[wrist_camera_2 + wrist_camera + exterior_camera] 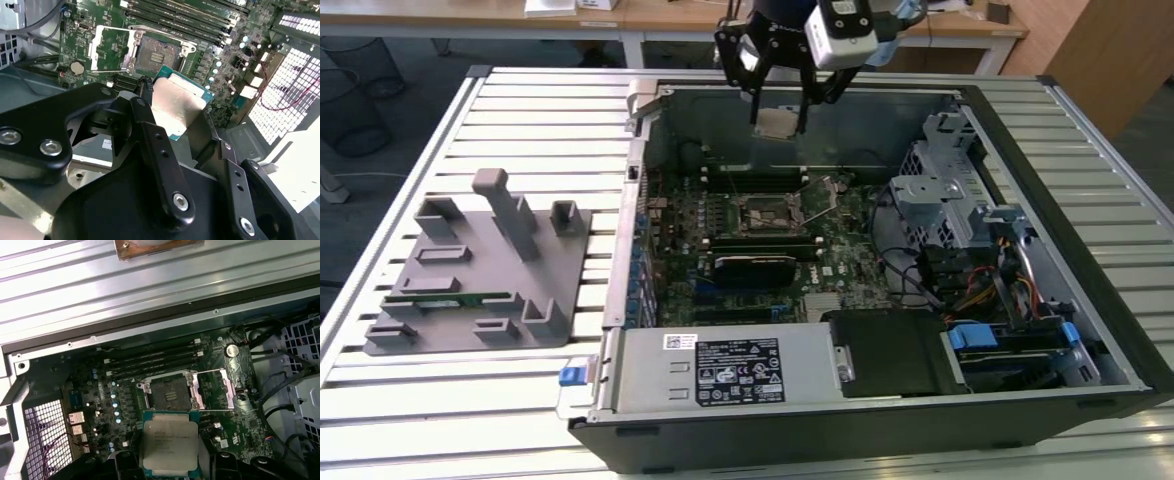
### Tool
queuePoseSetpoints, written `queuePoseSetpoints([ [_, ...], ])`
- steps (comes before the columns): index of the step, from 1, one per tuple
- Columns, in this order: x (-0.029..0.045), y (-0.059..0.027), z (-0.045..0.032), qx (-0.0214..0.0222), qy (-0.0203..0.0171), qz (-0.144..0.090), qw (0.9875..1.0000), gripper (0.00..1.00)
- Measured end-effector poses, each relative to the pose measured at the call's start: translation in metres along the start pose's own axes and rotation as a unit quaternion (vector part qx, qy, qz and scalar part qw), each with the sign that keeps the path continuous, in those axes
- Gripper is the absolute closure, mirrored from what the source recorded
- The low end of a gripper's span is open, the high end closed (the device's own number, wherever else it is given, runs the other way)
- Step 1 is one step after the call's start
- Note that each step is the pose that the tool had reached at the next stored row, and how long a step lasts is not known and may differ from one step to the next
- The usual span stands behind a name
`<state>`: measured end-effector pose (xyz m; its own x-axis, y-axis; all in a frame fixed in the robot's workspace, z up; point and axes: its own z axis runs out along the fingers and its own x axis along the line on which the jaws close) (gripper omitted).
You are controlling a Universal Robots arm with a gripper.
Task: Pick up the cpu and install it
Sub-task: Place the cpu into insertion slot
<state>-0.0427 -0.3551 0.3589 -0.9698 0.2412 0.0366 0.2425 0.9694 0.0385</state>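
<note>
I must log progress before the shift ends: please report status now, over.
The gripper: jaws shut on the cpu. The cpu hangs over the motherboard, not seated. The socket is open, nothing seen blocking it.

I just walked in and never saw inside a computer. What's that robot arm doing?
The gripper is holding the cpu, a small silver chip, in the air over the open computer case. The socket inside has its frame flipped open and is empty, so the chip is not installed yet.
</note>
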Motion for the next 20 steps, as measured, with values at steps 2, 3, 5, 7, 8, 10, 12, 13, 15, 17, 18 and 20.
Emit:
queuePoseSetpoints([
  [2, 0.0, 0.0, 0.0001, -0.0002, -0.0002, 0.006, 1.0, 0.47],
  [3, 0.0, 0.0, 0.0001, -0.0004, -0.0004, 0.009, 1.0, 0.47],
  [5, 0.0, 0.0, 0.0001, -0.0005, -0.0005, 0.014, 0.9999, 0.47],
  [7, 0.0, 0.0, 0.0002, -0.0007, -0.0007, 0.019, 0.9998, 0.47],
  [8, 0.0, 0.0, 0.0002, -0.0008, -0.0009, 0.021, 0.9998, 0.47],
  [10, 0.0, 0.0, 0.0002, -0.0009, -0.001, 0.026, 0.9997, 0.47],
  [12, 0.0, 0.0, 0.0003, -0.0012, -0.0012, 0.031, 0.9995, 0.47],
  [13, 0.0, 0.0, 0.0003, -0.0012, -0.0013, 0.034, 0.9994, 0.47],
  [15, 0.0, 0.0, 0.0003, -0.0014, -0.0015, 0.038, 0.9993, 0.47],
  [17, 0.0, 0.0, 0.0004, -0.0016, -0.0017, 0.043, 0.9991, 0.47],
  [18, 0.0, 0.0, 0.0004, -0.0017, -0.0018, 0.046, 0.999, 0.47],
  [20, 0.0, 0.0, 0.0004, -0.0019, -0.002, 0.051, 0.9987, 0.47],
])
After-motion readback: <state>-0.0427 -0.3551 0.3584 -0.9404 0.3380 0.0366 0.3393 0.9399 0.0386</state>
